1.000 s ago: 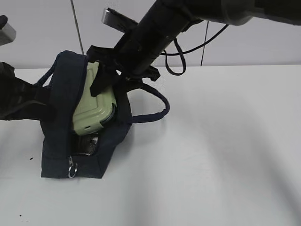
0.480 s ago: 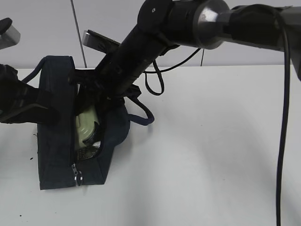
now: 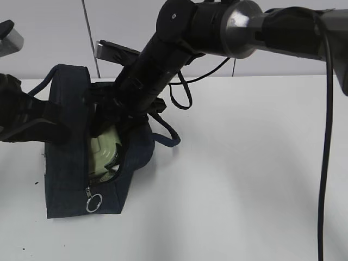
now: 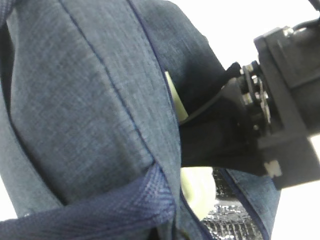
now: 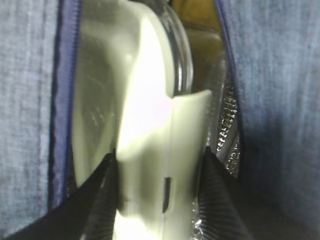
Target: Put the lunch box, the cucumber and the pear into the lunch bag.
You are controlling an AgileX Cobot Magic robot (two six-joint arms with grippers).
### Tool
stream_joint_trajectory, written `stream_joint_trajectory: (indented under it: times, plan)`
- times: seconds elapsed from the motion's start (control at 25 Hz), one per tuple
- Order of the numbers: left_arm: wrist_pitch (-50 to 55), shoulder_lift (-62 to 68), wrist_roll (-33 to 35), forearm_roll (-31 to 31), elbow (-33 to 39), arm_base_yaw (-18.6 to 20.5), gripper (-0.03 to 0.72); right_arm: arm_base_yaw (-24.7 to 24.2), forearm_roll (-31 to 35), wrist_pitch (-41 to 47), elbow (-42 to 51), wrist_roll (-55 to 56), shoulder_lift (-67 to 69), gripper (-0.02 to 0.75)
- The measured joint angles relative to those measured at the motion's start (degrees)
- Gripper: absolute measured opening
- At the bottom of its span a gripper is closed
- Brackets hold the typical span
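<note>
Lunch bag [image 3: 70, 163], navy fabric, standing at the table's [image 3: 244, 179] left side, mouth open upward, silver lining [image 4: 235, 220] showing inside. Held at its left wall by the left gripper [image 3: 51, 128]; whether open or clamped, impossible to tell. Reaching down into the mouth, the right gripper [image 5: 160, 170], fingers [image 5: 105, 195] pressed against both sides of the lunch box [image 5: 145, 125], clamped on its pale green lid. Lunch box tilted on edge, mostly inside the bag, glass rim visible in the right wrist view. Behind it, deeper in, a yellow-brown shape, too blurred to name. Loop handle [image 3: 166, 136] drooping to the right. Metal ring pull [image 3: 93, 203] hanging low on the front.
</note>
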Motion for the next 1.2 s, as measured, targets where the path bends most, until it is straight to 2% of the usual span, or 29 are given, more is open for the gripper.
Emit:
stream_joint_trajectory:
  times: [0.36,0.6,0.8,0.96,1.2]
  plan:
    - [-0.11,0.00,0.00,0.00,0.00,0.00,-0.015,0.13,-0.61,-0.22,0.00,-2.33,0.00,0.327]
    - [-0.15,0.00,0.00,-0.03,0.00,0.00,-0.016,0.13,-0.61,0.00,-0.14,-4.91,0.00,0.441]
    - [-0.21,0.00,0.00,1.17,0.00,0.00,-0.016,0.13,-1.25,3.08,-4.69,-5.43,0.00,0.453]
    - [-0.21,0.00,0.00,1.98,0.00,0.00,-0.016,0.13,-5.05,7.32,-11.45,-5.53,0.00,0.447]
    - [-0.21,0.00,0.00,2.88,0.00,0.00,-0.016,0.13,-15.52,13.59,-21.66,-1.53,0.00,0.430]
